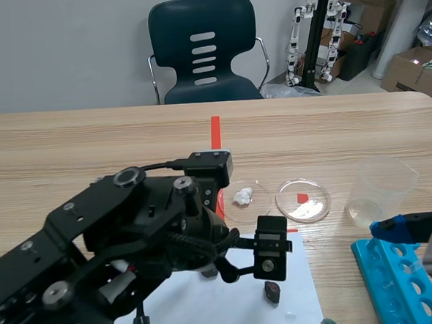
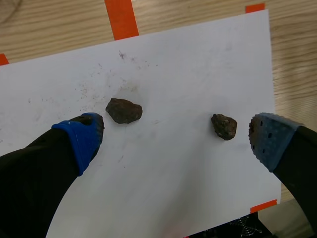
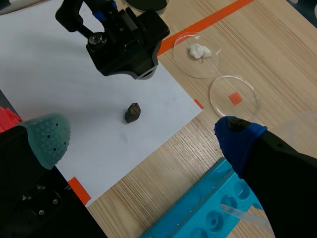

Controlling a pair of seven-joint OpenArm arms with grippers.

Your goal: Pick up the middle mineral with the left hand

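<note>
The left gripper (image 2: pixel 176 130), jaws spread, brackets a larger mineral (image 2: pixel 124 110) and a smaller mineral (image 2: pixel 224 126) on white paper (image 2: pixel 188 64); the scene view shows only the smaller in full. The right gripper (image 3: pixel 141 131) gapes too.

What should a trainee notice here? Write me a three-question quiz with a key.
1. True or false: the left end effector is shut on a mineral.
2. What lies in the petri dish nearer the long orange tape line? A) white lump B) dark rock C) nothing
3. In the left wrist view, how many dark minerals lie on the white paper?
Key: 1 false, it is open. 2 A. 3 two.
</note>
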